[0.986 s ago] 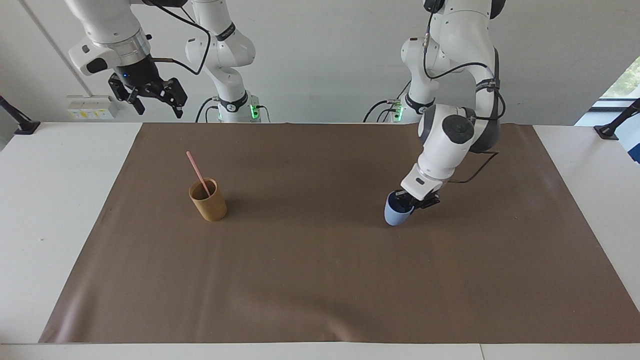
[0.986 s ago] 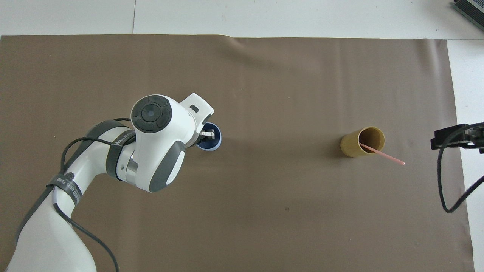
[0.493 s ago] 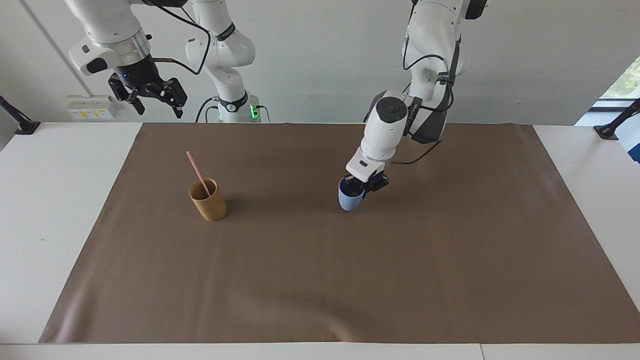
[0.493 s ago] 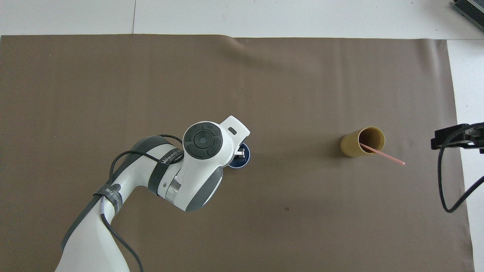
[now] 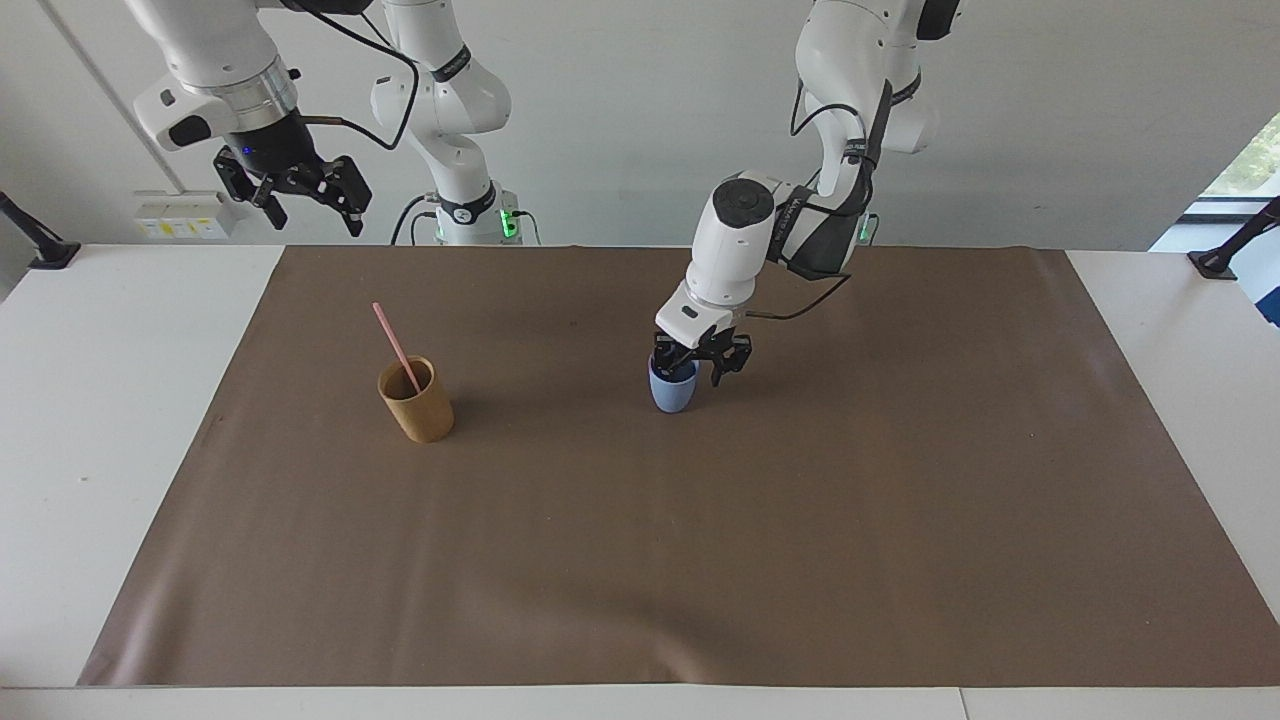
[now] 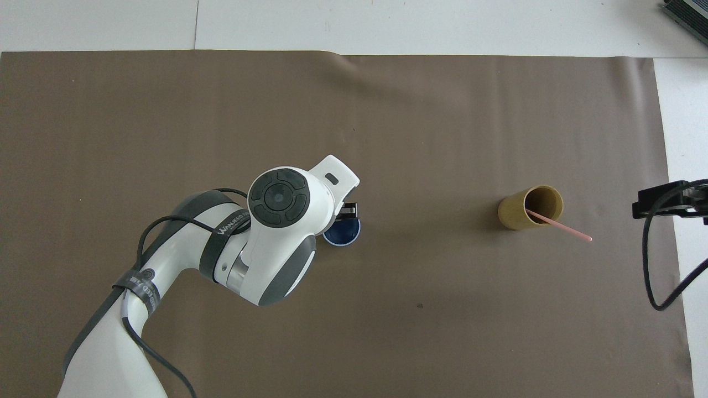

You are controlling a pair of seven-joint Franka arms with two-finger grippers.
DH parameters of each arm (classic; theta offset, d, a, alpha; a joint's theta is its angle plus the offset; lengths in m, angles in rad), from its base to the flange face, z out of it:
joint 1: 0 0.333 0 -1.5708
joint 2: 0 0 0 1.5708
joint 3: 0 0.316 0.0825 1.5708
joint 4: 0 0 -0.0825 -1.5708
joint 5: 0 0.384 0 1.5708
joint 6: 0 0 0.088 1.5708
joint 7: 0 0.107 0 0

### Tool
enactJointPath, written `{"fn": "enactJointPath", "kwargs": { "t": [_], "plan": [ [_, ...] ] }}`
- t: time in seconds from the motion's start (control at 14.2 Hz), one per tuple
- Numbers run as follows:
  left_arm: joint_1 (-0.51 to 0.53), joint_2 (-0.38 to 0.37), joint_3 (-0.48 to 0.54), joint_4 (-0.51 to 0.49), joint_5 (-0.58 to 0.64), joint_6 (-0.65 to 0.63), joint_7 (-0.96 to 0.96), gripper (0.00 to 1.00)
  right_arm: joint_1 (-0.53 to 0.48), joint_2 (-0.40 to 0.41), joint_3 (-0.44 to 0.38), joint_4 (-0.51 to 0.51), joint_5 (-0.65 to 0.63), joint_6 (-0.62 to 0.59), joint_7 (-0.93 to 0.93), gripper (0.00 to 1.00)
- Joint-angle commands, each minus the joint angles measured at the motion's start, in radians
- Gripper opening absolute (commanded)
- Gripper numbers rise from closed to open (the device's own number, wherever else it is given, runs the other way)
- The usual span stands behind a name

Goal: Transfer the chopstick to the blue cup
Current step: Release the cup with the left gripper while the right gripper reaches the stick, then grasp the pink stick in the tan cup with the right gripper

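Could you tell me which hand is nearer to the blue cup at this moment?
Left. The left hand is at the blue cup, open at its rim; the right hand waits raised at its end.

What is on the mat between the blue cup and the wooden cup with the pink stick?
Nothing: between the blue cup and the wooden cup only bare brown mat shows, in both views.
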Motion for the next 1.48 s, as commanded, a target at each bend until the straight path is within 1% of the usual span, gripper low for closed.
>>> {"fn": "enactJointPath", "kwargs": {
  "t": [0.0,0.14,0.28,0.42,0.56,0.77,0.92,0.99,1.06,1.13,1.2,1.27,1.41],
  "plan": [
    [0.047,-0.069,0.007,-0.014,-0.015,-0.067,0.073,1.0,-0.014,-0.002,0.006,-0.002,0.006,-0.009,-0.027,1.0],
    [0.102,-0.128,0.007,-0.016,-0.012,-0.162,0.142,1.0,-0.008,-0.012,0.006,-0.039,0.009,0.041,-0.055,1.0],
    [0.187,-0.194,0.008,-0.014,-0.007,-0.225,0.241,1.0,-0.005,0.024,0.006,-0.056,0.006,0.041,-0.085,1.0],
    [0.266,-0.241,0.009,-0.005,-0.006,-0.271,0.358,1.0,0.003,0.079,0.008,-0.056,0.0,0.04,-0.09,1.0],
    [0.358,-0.24,0.009,0.066,-0.001,-0.322,0.439,1.0,0.008,0.113,0.019,-0.062,-0.011,0.037,-0.104,1.0],
    [0.487,-0.243,0.009,0.189,-0.001,-0.481,0.617,1.0,0.012,0.12,0.019,-0.134,-0.022,0.058,-0.283,1.0],
    [0.541,-0.242,0.011,0.264,0.002,-0.564,0.664,1.0,0.018,0.135,0.02,-0.167,-0.043,0.09,-0.357,1.0],
    [0.562,-0.242,0.011,0.292,0.017,-0.593,0.667,1.0,0.05,0.156,0.02,-0.172,-0.057,0.106,-0.381,1.0],
    [0.573,-0.242,0.009,0.326,0.06,-0.627,0.67,1.0,0.069,0.178,0.019,-0.172,-0.074,0.113,-0.398,1.0],
    [0.575,-0.24,0.012,0.361,0.097,-0.667,0.674,1.0,0.075,0.19,0.02,-0.175,-0.094,0.12,-0.414,1.0],
    [0.575,-0.238,0.015,0.389,0.108,-0.708,0.676,1.0,0.087,0.189,0.019,-0.189,-0.1,0.139,-0.438,1.0],
    [0.578,-0.24,0.017,0.397,0.102,-0.738,0.676,1.0,0.087,0.183,0.019,-0.21,-0.108,0.155,-0.479,1.0],
    [0.588,-0.245,0.011,0.398,0.096,-0.756,0.673,1.0,0.075,0.175,0.019,-0.281,-0.138,0.213,-0.555,1.0]
  ]
}}
